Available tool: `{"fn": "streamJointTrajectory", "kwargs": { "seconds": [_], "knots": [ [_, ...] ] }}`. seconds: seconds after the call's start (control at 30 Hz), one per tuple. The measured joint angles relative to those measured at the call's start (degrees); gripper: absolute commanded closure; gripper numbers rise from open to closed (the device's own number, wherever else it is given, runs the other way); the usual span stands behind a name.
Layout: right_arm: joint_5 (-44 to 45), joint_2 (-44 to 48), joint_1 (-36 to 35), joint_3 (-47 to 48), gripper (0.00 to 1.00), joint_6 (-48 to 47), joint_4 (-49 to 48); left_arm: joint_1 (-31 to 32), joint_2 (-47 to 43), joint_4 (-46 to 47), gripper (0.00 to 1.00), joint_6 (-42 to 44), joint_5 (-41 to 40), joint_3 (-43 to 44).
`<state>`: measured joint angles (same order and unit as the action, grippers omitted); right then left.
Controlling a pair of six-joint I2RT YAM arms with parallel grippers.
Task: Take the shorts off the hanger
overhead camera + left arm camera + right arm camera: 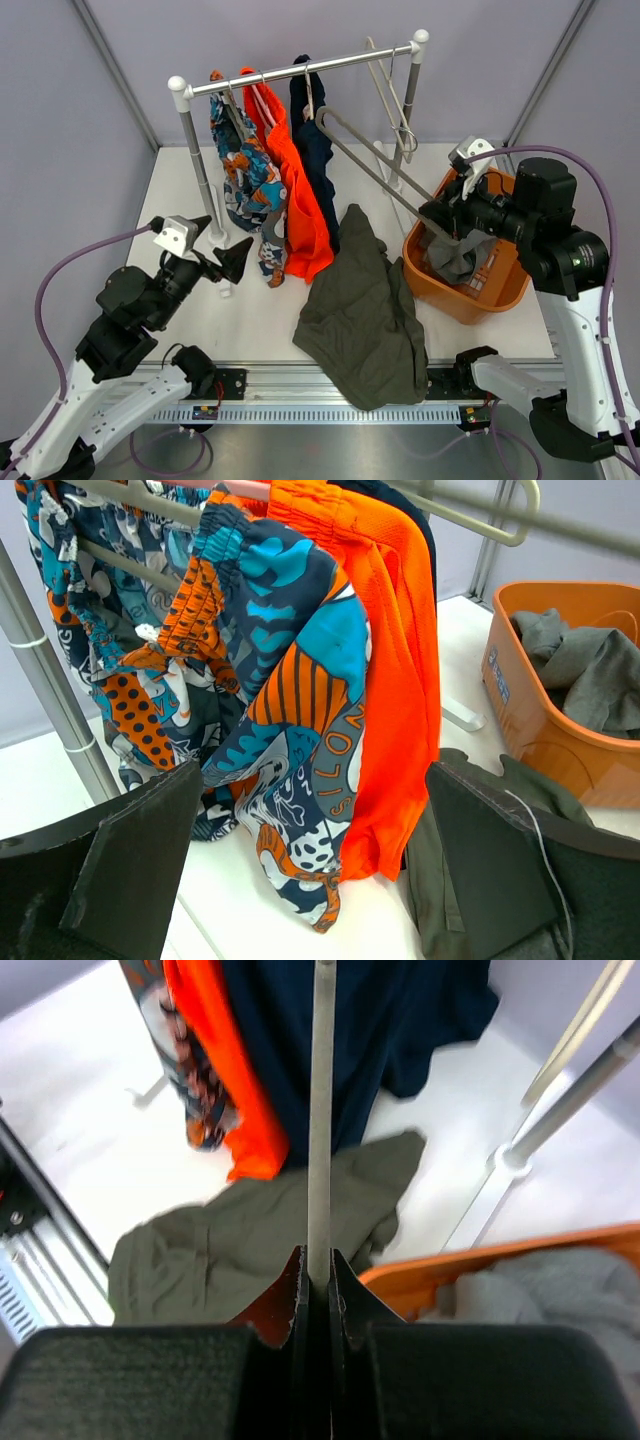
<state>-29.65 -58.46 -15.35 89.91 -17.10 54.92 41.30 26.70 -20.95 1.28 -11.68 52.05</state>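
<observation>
Olive shorts (360,315) are off the hanger, dumped in a loose heap on the table (180,330) between the rack and the near edge, one corner just beside the orange basket (440,288). Grey shorts (455,258) are crumpled inside that basket. So both drab pairs look done. The hanger (375,170) is bare, a grey bar slanting from up by the rail (300,70) down to the right gripper (437,215). The right wrist view shows the jaws pressed onto the bar, nothing else in them. I can't tell whether its hook end is seated on the rail or just near it. The left gripper (222,245) is spread wide and holds nothing. It hovers near the rack's left post, facing the patterned pair (245,175), with the orange pair (300,210) and navy pair (318,160) beyond. Those three hang on the rail and aren't ours. My read is removal is basically finished and the step in hand is getting rid of the empty hanger. Next move: get the hook settled on the rail or lay the hanger down, then let go without snagging the navy cloth. If the olive pair is meant to go in the basket, the left arm is the free one, and it needs a pinch on a raised fold since the cloth lies flat and floppy.
</observation>
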Motion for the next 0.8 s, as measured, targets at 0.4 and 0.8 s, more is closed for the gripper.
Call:
{"fn": "streamJointTrajectory", "kwargs": {
  "seconds": [0.4,0.8],
  "knots": [
    [9.35,-7.32,-1.29,2.97,1.00,7.15,-5.40,0.00,-1.25,0.52,0.01,-2.49,0.04,-2.43],
    [28.83,-30.25,-12.07,19.28,1.00,17.77,-7.26,0.00,0.31,3.23,0.01,-7.39,3.58,-5.64]
  ]
}}
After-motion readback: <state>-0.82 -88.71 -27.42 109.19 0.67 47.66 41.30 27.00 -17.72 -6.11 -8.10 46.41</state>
